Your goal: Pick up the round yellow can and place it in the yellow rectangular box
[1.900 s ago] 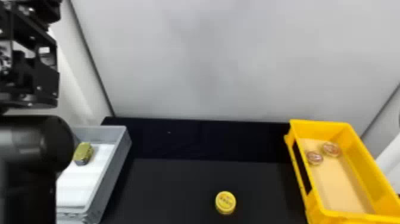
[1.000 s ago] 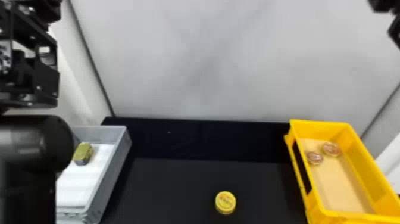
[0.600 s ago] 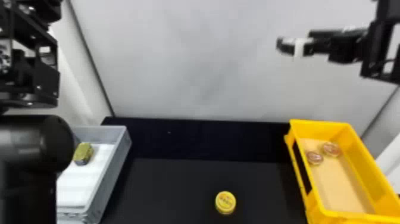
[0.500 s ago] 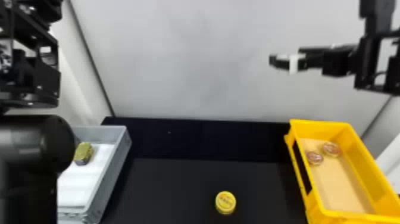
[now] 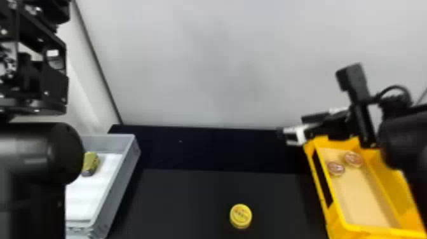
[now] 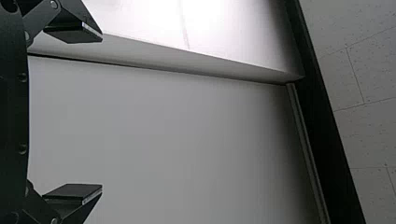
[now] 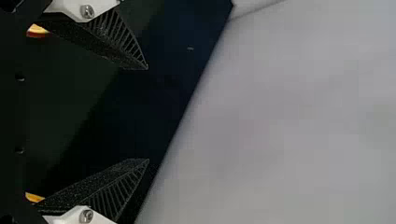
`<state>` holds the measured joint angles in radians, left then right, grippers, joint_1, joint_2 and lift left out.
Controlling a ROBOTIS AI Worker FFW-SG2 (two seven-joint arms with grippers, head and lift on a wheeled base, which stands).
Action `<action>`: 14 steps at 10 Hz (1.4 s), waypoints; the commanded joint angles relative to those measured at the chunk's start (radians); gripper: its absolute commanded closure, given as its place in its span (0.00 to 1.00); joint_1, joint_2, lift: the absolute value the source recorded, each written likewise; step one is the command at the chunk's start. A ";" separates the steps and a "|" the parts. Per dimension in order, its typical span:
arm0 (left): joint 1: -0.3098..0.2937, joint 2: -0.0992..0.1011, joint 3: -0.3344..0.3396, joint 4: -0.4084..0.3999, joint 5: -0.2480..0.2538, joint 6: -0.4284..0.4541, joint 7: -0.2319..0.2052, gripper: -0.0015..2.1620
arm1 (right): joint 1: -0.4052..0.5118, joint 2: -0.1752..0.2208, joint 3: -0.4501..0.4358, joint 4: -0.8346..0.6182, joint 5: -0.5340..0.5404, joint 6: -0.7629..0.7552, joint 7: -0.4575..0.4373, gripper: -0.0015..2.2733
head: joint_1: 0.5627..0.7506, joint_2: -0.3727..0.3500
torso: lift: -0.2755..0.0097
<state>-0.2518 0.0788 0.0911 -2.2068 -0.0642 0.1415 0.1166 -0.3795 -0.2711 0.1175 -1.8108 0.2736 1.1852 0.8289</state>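
Our right end effector (image 5: pixel 291 126), wide and empty, is by the far left corner of the yellow rectangular box (image 5: pixel 381 231); our left end effector (image 5: pixel 35 66) is raised, also wide. We see the round yellow can (image 5: pixel 240 216) on the bench (image 5: pixel 190 197), well apart from its far edge

The round yellow can (image 5: pixel 240 216) sits well in from the black table's (image 5: pixel 190 203) far edge, between the gray box (image 5: pixel 119 181) and yellow rectangular box (image 5: pixel 341 222), which holds two round tins (image 5: pixel 335 168).
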 commanded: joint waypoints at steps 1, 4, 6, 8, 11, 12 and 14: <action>0.000 0.001 -0.002 0.007 0.004 -0.006 0.000 0.07 | 0.056 0.041 0.053 0.104 0.241 -0.094 0.098 0.03 | 0.53 0.59 | 0.95; 0.006 0.004 -0.001 0.012 0.011 -0.013 0.000 0.07 | 0.085 0.055 0.070 0.232 0.231 -0.192 0.140 0.03 | 0.53 0.59 | 0.95; 0.006 0.006 -0.002 0.016 0.014 -0.017 0.000 0.07 | 0.085 0.070 0.087 0.331 0.216 -0.246 0.147 0.03 | 0.53 0.59 | 0.95; 0.006 0.009 -0.002 0.019 0.015 -0.020 0.000 0.07 | 0.076 0.101 0.091 0.436 0.181 -0.297 0.144 0.03 | 0.53 0.59 | 0.95; 0.005 0.007 -0.005 0.022 0.015 -0.026 0.000 0.07 | 0.045 0.113 0.146 0.568 0.156 -0.378 0.127 0.03 | 0.53 0.59 | 0.95; 0.003 0.009 -0.007 0.024 0.015 -0.026 0.000 0.07 | 0.045 0.119 0.148 0.593 0.155 -0.399 0.115 0.03 | 0.53 0.59 | 0.95; 0.002 0.007 -0.008 0.027 0.015 -0.028 0.000 0.07 | 0.030 0.125 0.173 0.651 0.155 -0.462 0.098 0.02 | 0.53 0.59 | 0.95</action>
<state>-0.2489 0.0873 0.0836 -2.1820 -0.0490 0.1146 0.1166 -0.3381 -0.1495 0.2719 -1.2008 0.4280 0.7680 0.9331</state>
